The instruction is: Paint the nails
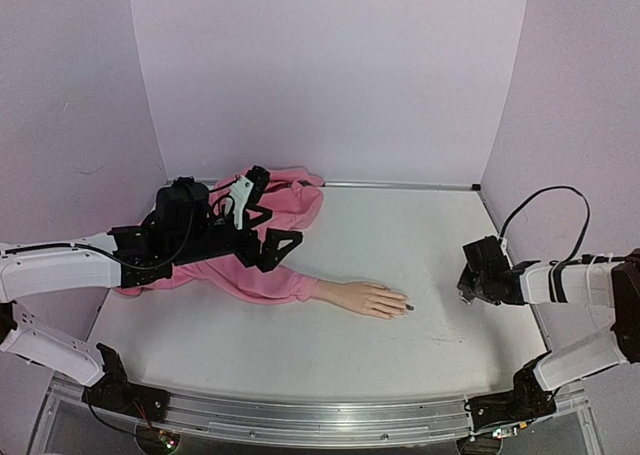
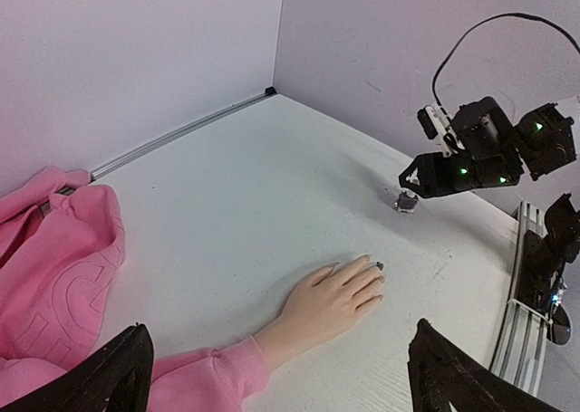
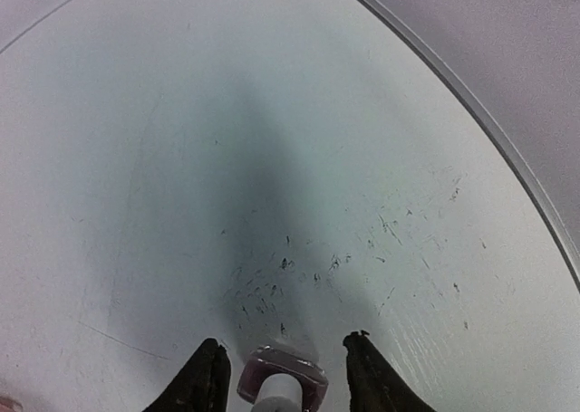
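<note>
The right gripper [image 3: 283, 347] was seen at the bottom edge of its wrist view, jaws parted on either side of a small polish bottle [image 3: 281, 383]; whether the bottle was touched could not be told. The left gripper [image 2: 278, 335] was spread wide with nothing held, over the pink sleeve [image 2: 204, 376] at left of centre in the top view. The mannequin hand [image 1: 368, 298] was laid flat on the table [image 1: 400, 235] at centre frame, its nails [image 1: 408, 307] turned rightward, one darkly lacquered, apart from the bottle.
</note>
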